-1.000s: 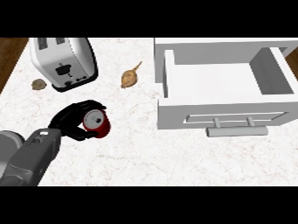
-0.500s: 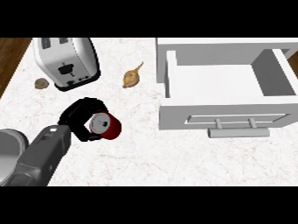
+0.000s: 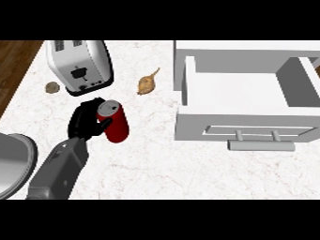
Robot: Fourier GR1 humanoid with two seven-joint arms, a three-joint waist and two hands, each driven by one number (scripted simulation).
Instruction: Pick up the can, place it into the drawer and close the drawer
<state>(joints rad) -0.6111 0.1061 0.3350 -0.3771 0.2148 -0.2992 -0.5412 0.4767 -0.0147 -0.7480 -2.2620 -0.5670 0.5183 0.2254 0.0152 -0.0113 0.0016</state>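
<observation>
A red can with a silver top is off the white marble counter, left of centre. My left hand is shut on it, black fingers curled round its left side. The can tilts, its top pointing up and left. The white drawer stands pulled open at the right, its inside bare, with its front panel and handle facing me. The can is about a can's length left of the drawer's front corner. My right hand does not show.
A silver toaster stands at the back left, just beyond my hand. A tan pear-shaped item lies between toaster and drawer. A small brown lump sits by the counter's left edge, with wooden floor beyond.
My left hand has carried the can up and to the right, toward the drawer. The can's red side now shows more fully.
</observation>
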